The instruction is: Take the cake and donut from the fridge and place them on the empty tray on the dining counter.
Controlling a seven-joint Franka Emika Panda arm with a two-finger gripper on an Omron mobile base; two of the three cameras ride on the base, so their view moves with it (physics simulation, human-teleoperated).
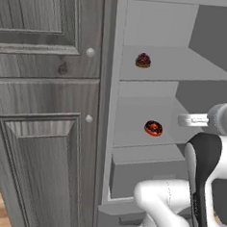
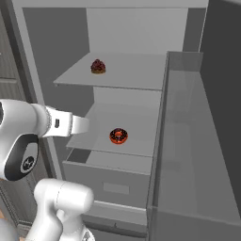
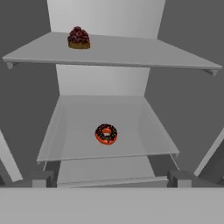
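The fridge [image 1: 156,27] stands open with pale grey shelves. On its upper shelf [image 3: 131,54] sits the cake [image 3: 78,38], small, dark brown with a reddish top, also seen in the base views [image 1: 143,60] [image 2: 98,66]. The donut [image 3: 106,134], a ring with dark and orange-red glaze, lies on the lower shelf [image 1: 153,128] [image 2: 118,136]. My gripper [image 3: 113,179] is open, well above the lower shelf, short of the donut and holding nothing. The empty tray and the dining counter are out of view.
A grey wood-panelled cabinet [image 1: 39,104] with round knobs borders the fridge on the left. The open fridge door [image 2: 188,141] with its bin stands along the right. A closed drawer [image 2: 108,183] sits under the lower shelf.
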